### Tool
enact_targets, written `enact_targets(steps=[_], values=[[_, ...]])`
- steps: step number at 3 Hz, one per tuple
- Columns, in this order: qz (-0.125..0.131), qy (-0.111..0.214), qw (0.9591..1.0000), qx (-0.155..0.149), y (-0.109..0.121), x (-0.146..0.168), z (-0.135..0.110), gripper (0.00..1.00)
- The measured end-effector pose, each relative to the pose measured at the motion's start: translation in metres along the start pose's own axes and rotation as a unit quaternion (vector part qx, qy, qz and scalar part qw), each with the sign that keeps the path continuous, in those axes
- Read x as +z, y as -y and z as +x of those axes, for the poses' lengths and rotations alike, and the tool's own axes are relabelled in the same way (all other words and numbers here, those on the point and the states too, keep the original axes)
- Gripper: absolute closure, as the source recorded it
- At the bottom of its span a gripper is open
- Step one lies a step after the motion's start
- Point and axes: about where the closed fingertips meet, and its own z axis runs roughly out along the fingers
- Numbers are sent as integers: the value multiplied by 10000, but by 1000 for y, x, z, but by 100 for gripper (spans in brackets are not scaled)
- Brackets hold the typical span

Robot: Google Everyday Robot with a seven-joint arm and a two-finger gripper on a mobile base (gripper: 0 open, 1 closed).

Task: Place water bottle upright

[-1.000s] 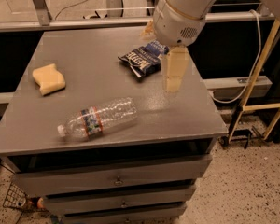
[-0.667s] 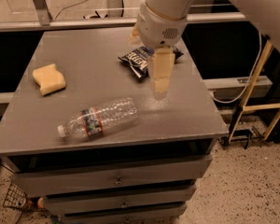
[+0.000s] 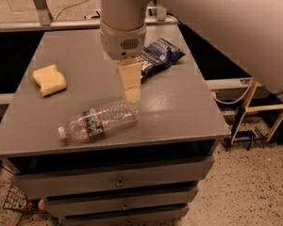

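Water bottle [image 3: 99, 121] lies on its side on the grey cabinet top [image 3: 188, 112], cap left; gripper [image 3: 132, 96] hangs close over its base end, open or closed cannot be told.

I count one water bottle [image 3: 98, 121], one sponge [image 3: 49, 79], one snack bag [image 3: 159, 55], and one gripper [image 3: 131, 94] hovering over the worktop [image 3: 179, 109].

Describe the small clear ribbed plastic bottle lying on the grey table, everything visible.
The small clear ribbed plastic water bottle has a white cap and a red, blue and white label band near the cap end. It lies on its side on the grey tabletop, close to the near edge, cap toward the near-left corner, base toward the table's middle. The cream-coloured gripper hangs just over its base end; whether it touches the bottle cannot be told.
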Motion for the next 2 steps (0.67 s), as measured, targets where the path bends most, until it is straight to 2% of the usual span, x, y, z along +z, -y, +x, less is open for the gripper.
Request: enact_targets(steps=[2], values=[[-232,24,9995,197,-24,27,-49,0]])
